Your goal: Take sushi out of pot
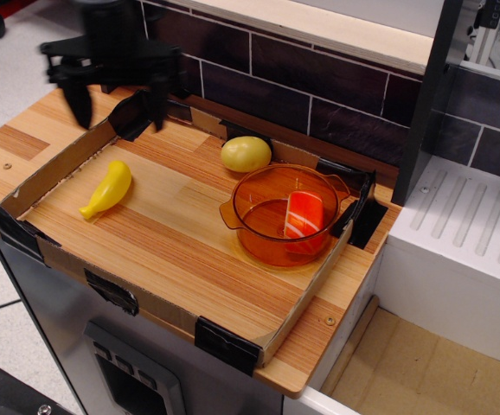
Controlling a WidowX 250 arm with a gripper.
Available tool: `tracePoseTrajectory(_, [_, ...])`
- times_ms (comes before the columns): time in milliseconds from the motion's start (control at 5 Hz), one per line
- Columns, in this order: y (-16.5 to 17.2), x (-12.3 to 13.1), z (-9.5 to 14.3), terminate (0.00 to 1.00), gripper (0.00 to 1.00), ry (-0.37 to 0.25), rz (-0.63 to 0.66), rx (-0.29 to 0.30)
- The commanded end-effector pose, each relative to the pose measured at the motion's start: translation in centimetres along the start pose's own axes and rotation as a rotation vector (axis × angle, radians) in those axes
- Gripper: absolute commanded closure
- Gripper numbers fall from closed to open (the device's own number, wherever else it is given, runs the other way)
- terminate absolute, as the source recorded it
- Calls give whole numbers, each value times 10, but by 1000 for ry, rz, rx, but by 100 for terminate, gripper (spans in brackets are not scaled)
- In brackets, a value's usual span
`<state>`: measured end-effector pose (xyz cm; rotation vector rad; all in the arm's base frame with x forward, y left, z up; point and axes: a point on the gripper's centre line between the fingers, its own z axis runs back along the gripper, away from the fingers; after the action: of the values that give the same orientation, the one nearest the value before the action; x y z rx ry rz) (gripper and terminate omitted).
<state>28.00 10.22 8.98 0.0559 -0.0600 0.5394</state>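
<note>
So your pincer (118,105) is up at the far left corner of the tray (60,164), hanging above it with its two fingers spread wide and nothing between them, so it's fully released. It's a bit motion-blurred, so don't trust fine detail on the fingertips. It sits well apart from the pot (286,216), which is over at the right end of the tray, tucked near the corner.

The sushi (303,216) is inside the pot, and it isn't lying flat: it looks propped at a slant against the far-right wall, striped orange top facing the camera. My guess is that's just how it settled in a round bowl. You'll probably want to come down from above with the fingers either side of it, and watch the rim, because the pot looks like light plastic and could slide or tip if you nudge it.

The cardboard rim around the wooden surface (181,233) looks like it's there to keep the toys from rolling off, with black tape holding the corners.

Count-wise: one pot, one sushi, one yellow banana (108,189) near the left side, one round lemon-ish toy (246,154) just behind the pot, close to it or maybe touching, can't tell. Four items total. None of the task is done yet as far as I can judge.
</note>
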Motion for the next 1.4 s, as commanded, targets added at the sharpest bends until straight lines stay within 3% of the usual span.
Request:
tracePoseTrajectory(0, [-51,-3,31,0,0,-27,-6,-74])
tracePoseTrajectory(400, [-104,-26,16,0,0,-7,-53,-75])
tracePoseTrajectory(800, [-119,-44,-9,0,0,-37,-96,-48])
tracePoseTrajectory(1200, [-127,-48,-26,0,0,-24,-98,-41])
